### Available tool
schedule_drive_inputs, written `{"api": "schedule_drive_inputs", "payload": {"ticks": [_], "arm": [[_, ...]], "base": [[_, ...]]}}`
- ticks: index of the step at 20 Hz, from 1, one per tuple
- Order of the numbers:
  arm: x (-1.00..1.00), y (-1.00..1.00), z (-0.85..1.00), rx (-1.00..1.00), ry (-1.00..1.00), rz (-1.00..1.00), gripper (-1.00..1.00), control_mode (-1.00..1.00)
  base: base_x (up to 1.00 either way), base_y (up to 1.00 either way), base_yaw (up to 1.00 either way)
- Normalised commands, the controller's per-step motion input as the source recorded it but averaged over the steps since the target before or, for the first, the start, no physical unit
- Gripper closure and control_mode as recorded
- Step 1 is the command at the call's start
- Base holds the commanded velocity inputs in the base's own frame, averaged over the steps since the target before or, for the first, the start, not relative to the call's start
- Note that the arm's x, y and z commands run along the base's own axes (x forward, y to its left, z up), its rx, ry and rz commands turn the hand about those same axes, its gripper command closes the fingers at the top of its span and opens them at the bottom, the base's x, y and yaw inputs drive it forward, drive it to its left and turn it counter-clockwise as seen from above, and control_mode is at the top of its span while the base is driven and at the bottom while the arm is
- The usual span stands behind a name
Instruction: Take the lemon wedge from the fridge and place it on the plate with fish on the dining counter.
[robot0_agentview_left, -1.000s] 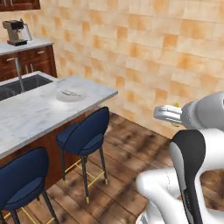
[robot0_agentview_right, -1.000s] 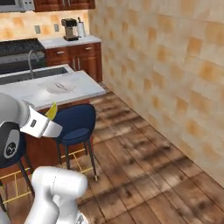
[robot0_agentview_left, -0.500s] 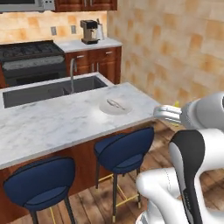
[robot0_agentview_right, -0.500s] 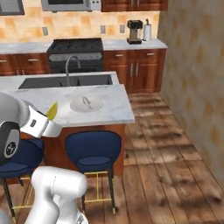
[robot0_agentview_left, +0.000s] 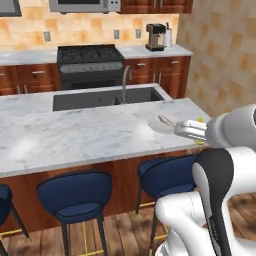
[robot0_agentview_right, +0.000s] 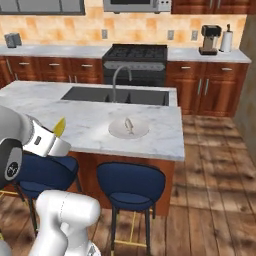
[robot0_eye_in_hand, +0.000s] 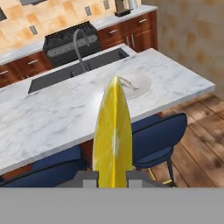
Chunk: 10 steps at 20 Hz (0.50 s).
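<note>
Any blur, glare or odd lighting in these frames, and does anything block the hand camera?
Left base view: flat even render light, soft overall, pale sheen on the dining counter. Right base view: sharper; the plate and fish read clearly, faint shadows under the stools. Hand view: the lemon wedge, pinched in the claw, looms large and hides the counter's middle.

Both base views are aimed forward and down from behind the arm; the island counter (robot0_agentview_left: 90, 132) and stove (robot0_agentview_right: 135, 52) are shared. The hand view is directed along the gripper.

Tan tiled walls (robot0_agentview_left: 220, 45), wooden floor (robot0_agentview_right: 210, 200)
</note>
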Motion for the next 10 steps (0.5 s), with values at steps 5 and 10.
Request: {"api": "schedule_drive_inputs", "payload": {"ticks": [5, 10], "arm": [[0.0, 0.0, 0.0, 0.0, 0.0, 0.0, 1.0, 1.0], [0.0, 0.0, 0.0, 0.0, 0.0, 0.0, 1.0, 1.0]], "base": [[0.0, 0.0, 0.18], [0.16, -0.15, 0.0]]}}
